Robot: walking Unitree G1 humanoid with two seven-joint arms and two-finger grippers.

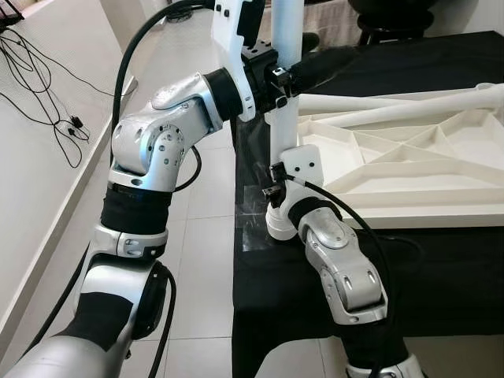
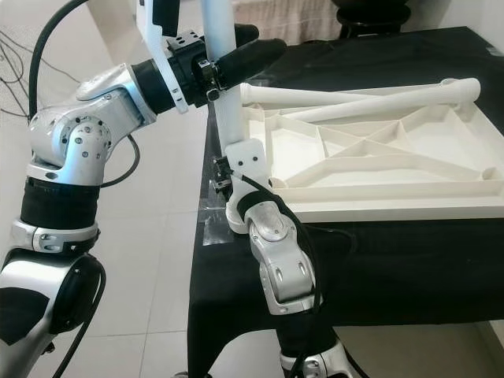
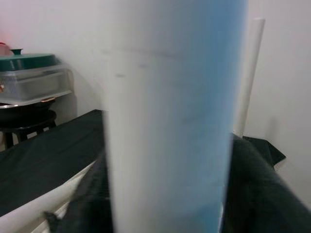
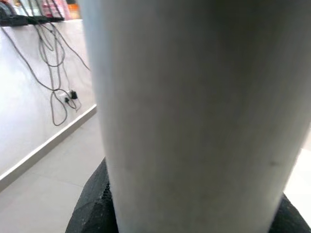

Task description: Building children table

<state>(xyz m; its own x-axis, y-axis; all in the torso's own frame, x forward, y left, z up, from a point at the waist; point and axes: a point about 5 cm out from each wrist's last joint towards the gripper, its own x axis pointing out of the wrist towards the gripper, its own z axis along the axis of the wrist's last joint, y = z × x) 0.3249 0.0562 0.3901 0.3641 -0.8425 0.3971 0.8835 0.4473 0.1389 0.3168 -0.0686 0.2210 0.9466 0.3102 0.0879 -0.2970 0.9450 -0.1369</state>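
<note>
Between both grippers, upright table leg [image 1: 284, 102].

Setting: indoor domestic room, apparently a home living or utility area.
Floor: pale glossy tiles [image 1: 201, 260] with thin grout lines, meeting a light skirting board [image 1: 47, 252].
Walls: plain white paint [image 1: 31, 150]; loose black cables [image 1: 47, 87] trail down one wall, with a small plug or connector hanging among them.
Furnishing: a work surface draped in black cloth [image 2: 409, 260], its corner taped.
Household goods: a dark stool [image 3: 24, 124] bearing a clear plastic storage box with a green lid [image 3: 29, 60], standing by the far wall.
Further item: another white table leg standing upright.
</note>
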